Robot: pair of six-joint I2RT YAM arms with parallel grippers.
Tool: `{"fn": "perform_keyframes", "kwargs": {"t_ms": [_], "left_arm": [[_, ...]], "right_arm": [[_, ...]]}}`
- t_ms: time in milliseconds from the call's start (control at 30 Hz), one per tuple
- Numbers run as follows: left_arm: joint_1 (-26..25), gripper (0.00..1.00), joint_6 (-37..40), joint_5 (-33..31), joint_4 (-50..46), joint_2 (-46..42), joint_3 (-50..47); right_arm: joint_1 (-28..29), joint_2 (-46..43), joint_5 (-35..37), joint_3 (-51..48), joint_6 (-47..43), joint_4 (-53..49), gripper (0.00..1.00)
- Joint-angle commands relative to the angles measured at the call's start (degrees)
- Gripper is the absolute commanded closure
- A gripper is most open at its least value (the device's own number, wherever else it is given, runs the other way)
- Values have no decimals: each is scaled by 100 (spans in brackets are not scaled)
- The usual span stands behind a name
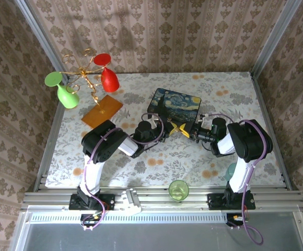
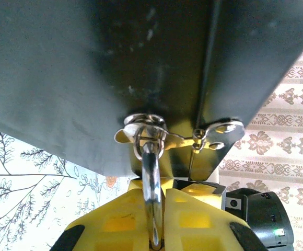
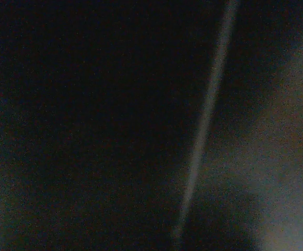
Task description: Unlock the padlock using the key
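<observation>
The painted box (image 1: pixel 175 103) stands mid-table, and both grippers meet at its front wall. In the left wrist view the box's dark wall (image 2: pixel 115 68) hangs above a brass clasp (image 2: pixel 206 137). The padlock's silver shackle (image 2: pixel 151 167) hangs through the clasp ring and runs down between my yellow fingers (image 2: pixel 115 219). My left gripper (image 2: pixel 159 192) is shut on the padlock, whose brass body is hidden between the jaws. My right gripper (image 1: pixel 187 130) sits just right of the left gripper (image 1: pixel 171 128), and its jaws are not readable. The right wrist view is nearly black. The key is hidden.
A gold rack holds a green glass (image 1: pixel 62 90) and a red glass (image 1: pixel 107 73) at the back left, with an orange sheet (image 1: pixel 102 110) beside it. A green cup (image 1: pixel 178 190) stands at the near edge, and a teal cup (image 1: pixel 231 170) stands by the right arm's base.
</observation>
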Motion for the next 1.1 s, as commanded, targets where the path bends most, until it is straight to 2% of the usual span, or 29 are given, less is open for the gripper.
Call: {"fn": "perform_keyframes", "kwargs": {"t_ms": [0,200,367,533,1067], "left_arm": [[-64,100,110,221,509,26,47],[-63,100,101,220,512,62,93],[-91,100,89,229,513,97,172],[-98,100,66,220,502,110,157],[-294,100,35,28,513,149,164]], "right_arm": [[-115,0,-40,-110,5,248,80],[-156,-106,-112,-178,-22,220,86],[-148,-76,-147,-173,-23,222,86],[-147,-16,-129,-207,46,357,92],[108,94,211,-243,105,470,93]]}}
